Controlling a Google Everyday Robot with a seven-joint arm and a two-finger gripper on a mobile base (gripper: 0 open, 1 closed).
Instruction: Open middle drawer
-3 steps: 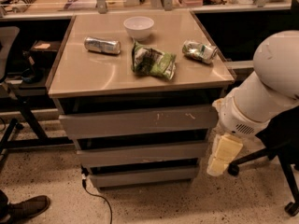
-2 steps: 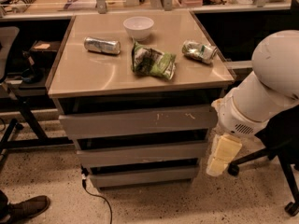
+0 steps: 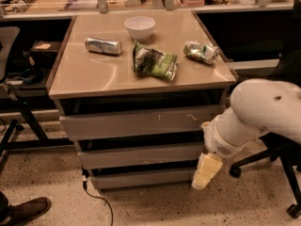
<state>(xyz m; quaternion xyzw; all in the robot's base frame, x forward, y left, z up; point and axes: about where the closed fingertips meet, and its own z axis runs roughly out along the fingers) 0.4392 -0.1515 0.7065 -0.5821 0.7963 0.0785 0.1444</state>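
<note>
Camera view looks down on a cabinet whose middle drawer (image 3: pixel 141 155) shows its grey front between the scratched top drawer (image 3: pixel 141 122) and the bottom drawer (image 3: pixel 141 178). The gripper (image 3: pixel 207 171) hangs at 4 o'clock from that front's centre, just beside its right end. It is open, but whether it is touching cannot be told. On the cabinet top, a bowl (image 3: pixel 139 27) sits at 12 o'clock from a bag (image 3: pixel 154 61).

You lowered the bulky white rounded arm (image 3: pixel 265 108) over the last second, and its shell dropped from beside the tabletop's edge to beside the drawer fronts. The pale yellow two-finger gripper (image 3: pixel 203 178) went down and leftward with it. It ended just at the right end of the grey flat-fronted middle drawer (image 3: pixel 141 155), closer to the cabinet than before.
</note>
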